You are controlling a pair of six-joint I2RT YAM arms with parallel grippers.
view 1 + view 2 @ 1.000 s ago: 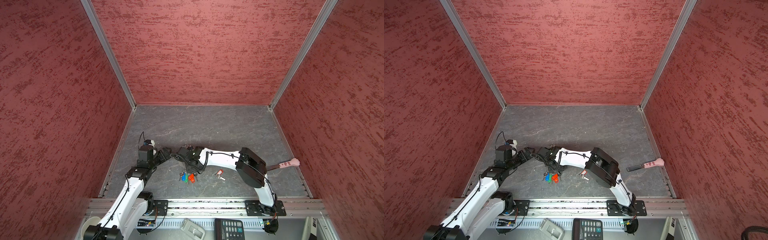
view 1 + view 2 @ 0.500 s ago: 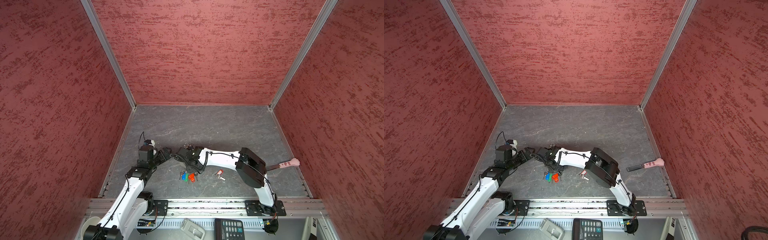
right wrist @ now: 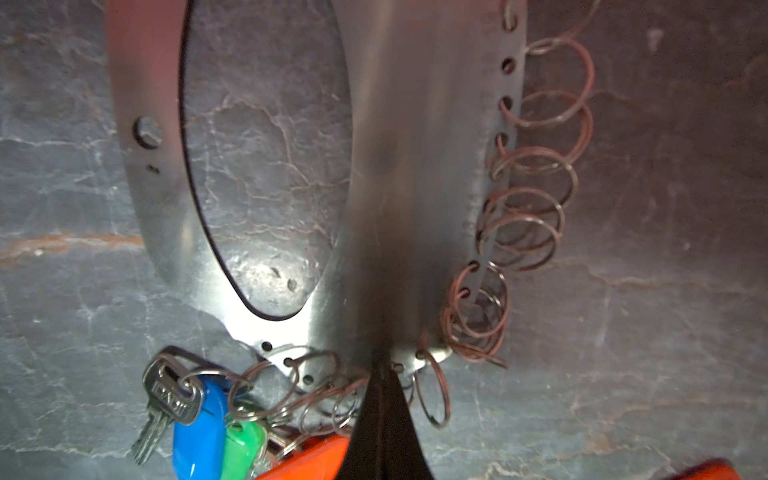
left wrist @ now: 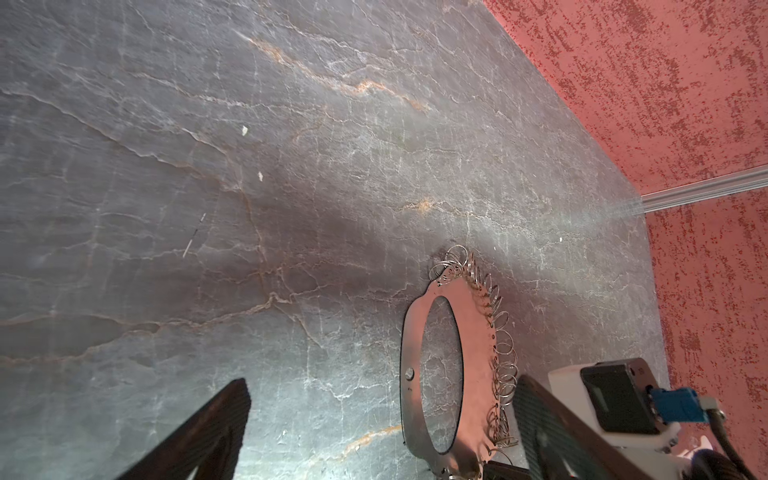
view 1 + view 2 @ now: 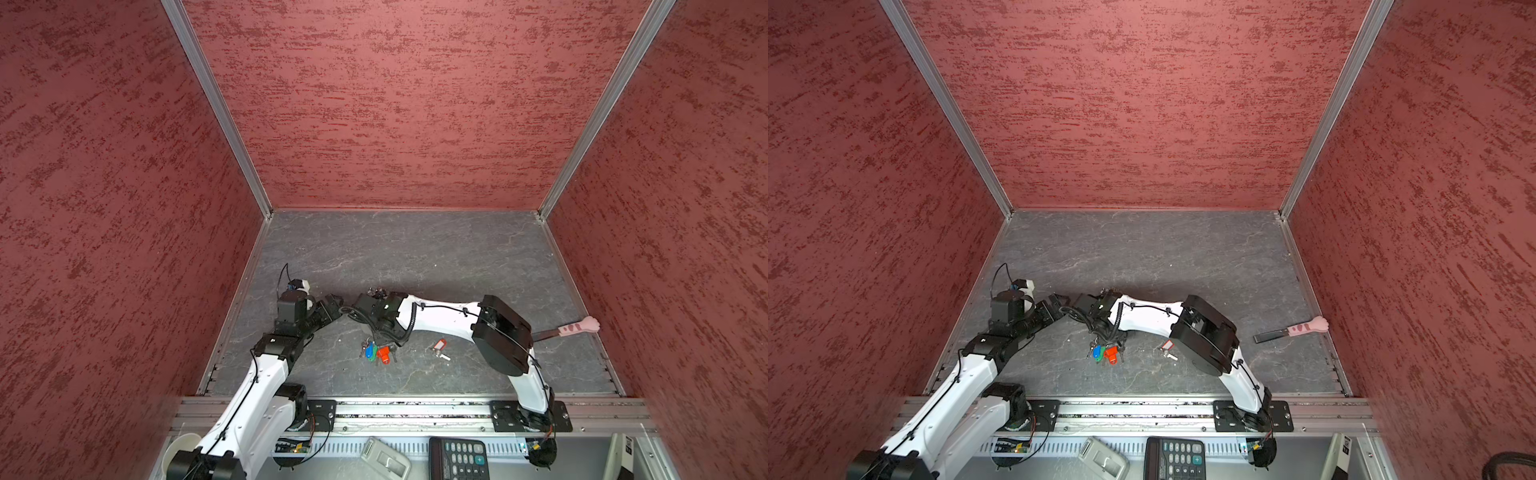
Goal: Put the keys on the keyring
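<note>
The keys, a small silver key with a red tag [image 5: 439,346] [image 5: 1168,348], lie on the grey floor, apart from both grippers, beside the right arm's elbow. The keyring [image 3: 415,174] is a silver metal loop edged with several small wire rings. Its blue, green and orange tagged keys [image 5: 376,353] [image 5: 1105,353] hang at its lower end. My right gripper [image 3: 384,374] is shut on the keyring's plate near that cluster and the plate lies face up. My left gripper [image 4: 382,436] [image 5: 334,305] stands open, with the keyring [image 4: 453,332] close to one finger [image 4: 552,424] but not touched.
A pink cat-paw-handled tool [image 5: 577,326] [image 5: 1304,327] lies by the right wall. Red walls close in the floor on three sides. Past the front rail sit a calculator [image 5: 457,457], a grey device [image 5: 384,459] and a white cup [image 5: 178,449].
My right gripper's fingers have come together on the keyring's plate. Both arms, the tagged keys and the red-tagged key stay where they were.
</note>
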